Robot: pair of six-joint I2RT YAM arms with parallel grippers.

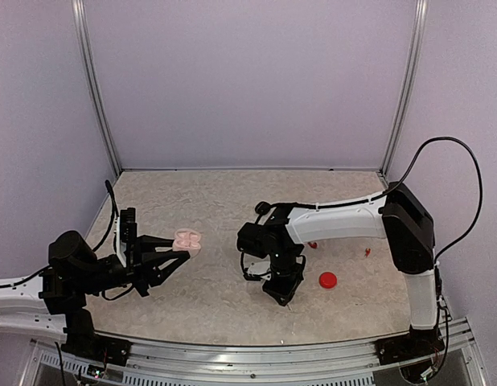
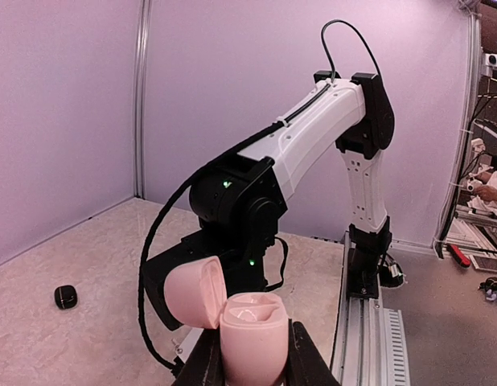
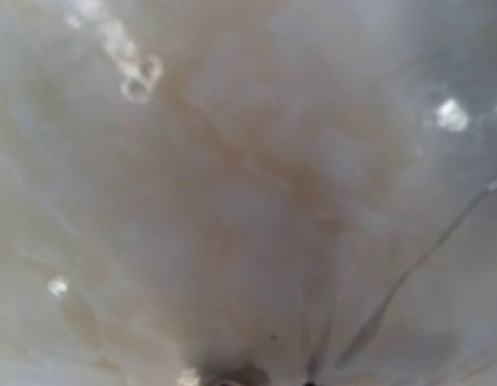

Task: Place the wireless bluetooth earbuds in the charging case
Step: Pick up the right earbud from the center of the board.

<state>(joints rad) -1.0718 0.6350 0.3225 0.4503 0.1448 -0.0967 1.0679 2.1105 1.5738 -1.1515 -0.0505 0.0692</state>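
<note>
Left of centre in the overhead view, the left pincer (image 1: 182, 248) grips an open pink case (image 1: 186, 240). The right pincer (image 1: 281, 294) points down at the tabletop (image 1: 208, 201), its opening unclear; a tiny red earbud (image 1: 367, 252) lies further right.

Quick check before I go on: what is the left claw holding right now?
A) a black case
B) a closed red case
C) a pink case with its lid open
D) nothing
C: the left claw is shut on the pink charging case, whose lid is swung open to the side, as the left wrist view shows.
</note>
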